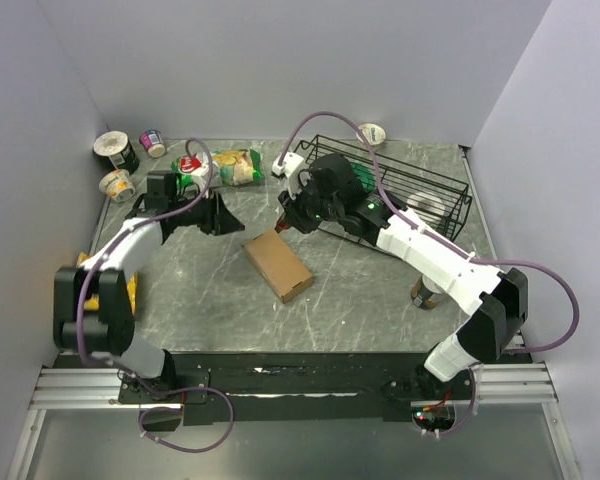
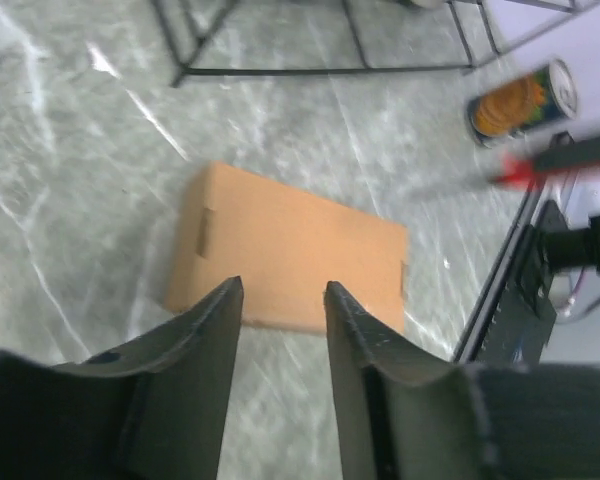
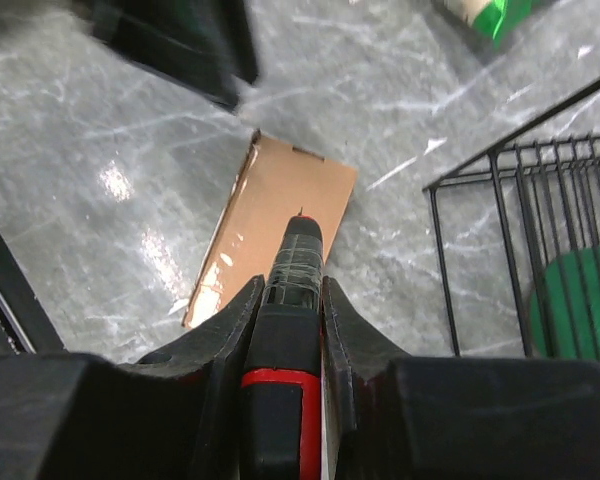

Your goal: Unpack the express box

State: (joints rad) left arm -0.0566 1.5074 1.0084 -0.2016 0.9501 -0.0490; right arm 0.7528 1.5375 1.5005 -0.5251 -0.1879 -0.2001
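Right wrist view, slip risk: the cutter point(image 3: 298, 250) tip points down at the express box point(image 3: 270, 200). I think it could skid off the smooth top and scratch the table point(image 3: 110, 180).
Box risk: nothing pins the box, so a push from the tip could make it slide or spin.
Basket risk: the wire basket point(image 3: 525, 190) is just beside the arm, so a wide swing could bump it.
Right gripper point(image 3: 290, 290): squeezed tight on the black and red cutter. I cannot tell if the tip touches the box.
Left gripper point(image 2: 280, 295): fingers a little apart, holding nothing, near the box but not touching.
Box place: flat on the table, in the middle, between both arms. It looks shut.
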